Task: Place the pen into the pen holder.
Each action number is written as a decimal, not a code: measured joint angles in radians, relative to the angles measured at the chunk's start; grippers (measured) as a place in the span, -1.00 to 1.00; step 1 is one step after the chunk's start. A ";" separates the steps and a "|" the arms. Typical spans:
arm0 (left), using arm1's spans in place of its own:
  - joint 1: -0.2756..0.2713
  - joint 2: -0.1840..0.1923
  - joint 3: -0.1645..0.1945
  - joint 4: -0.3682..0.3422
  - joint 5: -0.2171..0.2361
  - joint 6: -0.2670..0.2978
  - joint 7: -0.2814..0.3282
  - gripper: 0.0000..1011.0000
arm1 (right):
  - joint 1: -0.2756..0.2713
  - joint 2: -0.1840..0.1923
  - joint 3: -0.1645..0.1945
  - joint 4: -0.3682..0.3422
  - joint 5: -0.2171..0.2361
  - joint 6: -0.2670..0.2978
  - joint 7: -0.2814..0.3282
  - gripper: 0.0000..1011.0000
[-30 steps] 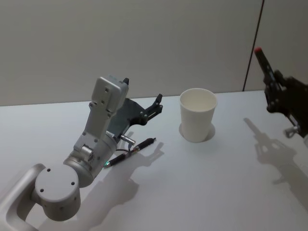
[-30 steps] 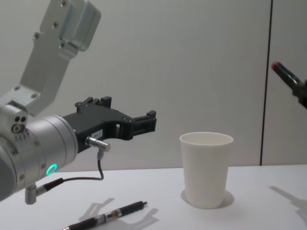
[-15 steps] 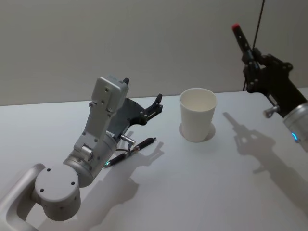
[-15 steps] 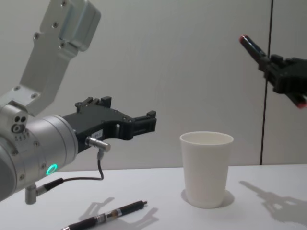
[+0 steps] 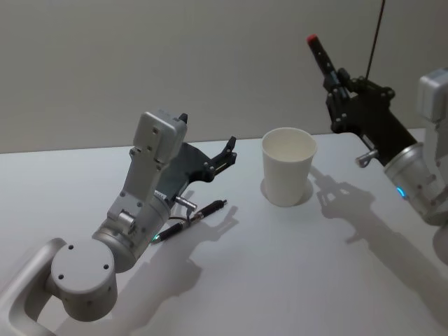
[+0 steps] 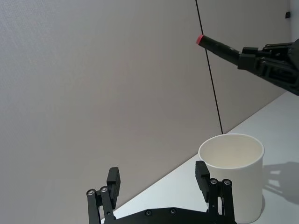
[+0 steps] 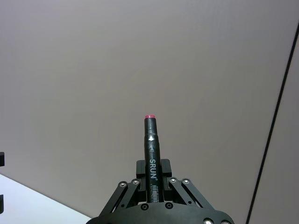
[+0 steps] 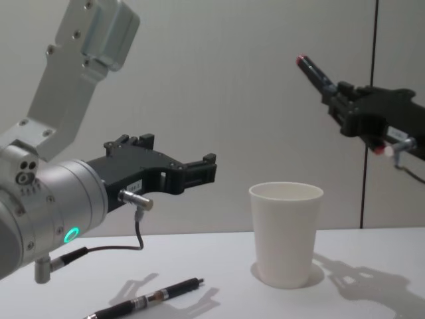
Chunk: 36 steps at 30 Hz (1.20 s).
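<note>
**R arm holds pen in air, cup waits on table**

I see the right gripper (image 5: 338, 87) up in the air, above and to the right of the pen holder (image 5: 288, 171) and well clear of its rim. Its fingers (image 7: 139, 169) are pinching the pen (image 5: 322, 57) around the middle of the barrel. The pen is black w/ a red end. It's tilted, red end pointing up and leaning toward the cup side.

The pen holder is a plain white paper cup. It stands upright on the table (image 5: 280, 266), about mid-table, mouth open to the top.

The left gripper (image 6: 158, 179) hovers over the table to the left of the cup, aimed roughly at it. Its fingers are spread wide w/ nothing between them.

A second pen (image 5: 192, 219) lies flat on the table below the left arm, near the wrist and well apart from the cup. It's dark w/ a clear mid section.

Behind everything is a plain wall (image 5: 210, 63).
</note>
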 joint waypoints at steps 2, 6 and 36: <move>0.000 0.000 0.000 0.000 0.000 0.000 0.000 0.98 | 0.013 -0.009 -0.005 0.023 -0.007 -0.013 0.005 -0.65; 0.000 0.000 0.000 0.000 0.000 0.000 0.000 0.98 | 0.032 -0.024 -0.014 0.059 -0.020 -0.033 0.011 -0.65; 0.000 0.000 0.000 0.000 0.000 0.000 0.000 0.98 | 0.142 -0.112 -0.070 0.306 -0.077 -0.187 0.034 -0.65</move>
